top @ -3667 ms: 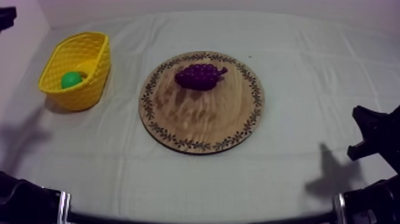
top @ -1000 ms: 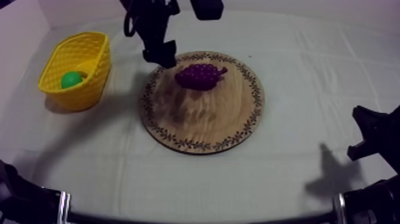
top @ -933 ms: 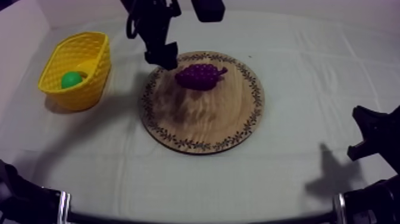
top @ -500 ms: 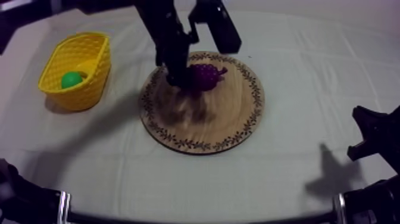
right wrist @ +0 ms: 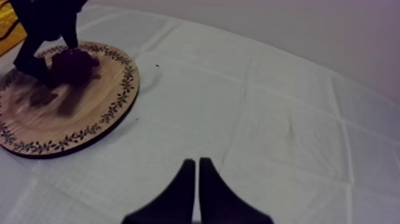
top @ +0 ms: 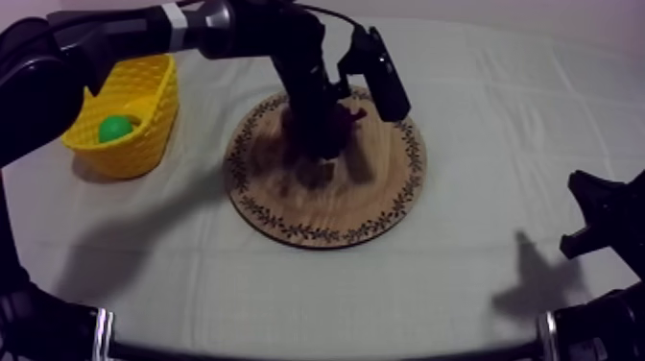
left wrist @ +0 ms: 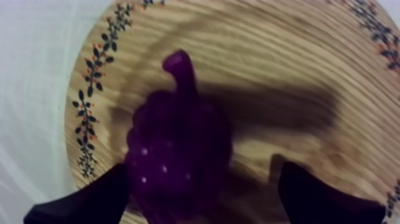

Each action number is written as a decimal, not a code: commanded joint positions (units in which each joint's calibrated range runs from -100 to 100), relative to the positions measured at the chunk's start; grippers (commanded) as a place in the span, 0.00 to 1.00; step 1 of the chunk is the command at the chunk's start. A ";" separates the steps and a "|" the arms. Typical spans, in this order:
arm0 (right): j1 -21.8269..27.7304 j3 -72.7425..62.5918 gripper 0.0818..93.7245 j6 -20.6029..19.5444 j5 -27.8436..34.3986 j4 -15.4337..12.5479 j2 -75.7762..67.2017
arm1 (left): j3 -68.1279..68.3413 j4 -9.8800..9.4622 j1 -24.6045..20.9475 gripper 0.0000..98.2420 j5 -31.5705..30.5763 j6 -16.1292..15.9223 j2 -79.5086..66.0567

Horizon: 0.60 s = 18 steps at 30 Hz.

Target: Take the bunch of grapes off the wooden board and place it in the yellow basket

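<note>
The purple bunch of grapes (left wrist: 178,155) lies on the round wooden board (left wrist: 286,71), stem pointing right. My left gripper (left wrist: 200,179) is open, with one black finger (left wrist: 89,202) on each side of the bunch and not closed on it. In the top view my left gripper (top: 322,134) hangs over the far half of the board (top: 326,206) and hides most of the grapes (top: 351,115). The yellow basket (top: 144,72) stands at the far left. My right gripper (right wrist: 196,190) is shut on nothing, low over the cloth at the right (top: 600,221).
Inside the basket lies a green toy fruit (top: 115,128). The left arm reaches across from the upper left, passing over the basket's far side. From the right wrist view, the board (right wrist: 89,113) and grapes (right wrist: 74,62) lie well beyond the right gripper.
My left arm has moved from the board's far left rim down over the grapes, fingers staying apart. The grapes, basket and right arm have not moved.
</note>
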 commanded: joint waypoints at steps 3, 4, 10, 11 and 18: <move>-0.02 -0.03 0.00 -0.01 0.00 -0.04 -0.01 | -1.17 -1.30 0.04 0.95 -1.86 0.63 1.92; -0.02 -0.03 0.00 0.00 0.00 -0.04 -0.01 | -1.39 -1.53 0.04 0.95 -2.09 0.73 2.34; -0.02 -0.03 0.00 0.03 0.00 -0.04 -0.01 | -1.78 -2.54 -0.14 0.93 -4.04 1.37 4.15; -0.02 -0.03 0.00 0.03 0.00 -0.04 -0.01 | -1.78 -2.63 -0.18 0.93 -4.35 1.47 4.34; -0.02 -0.03 0.00 0.03 0.00 -0.04 -0.01 | -1.55 -2.88 -0.33 0.76 -5.80 2.62 4.63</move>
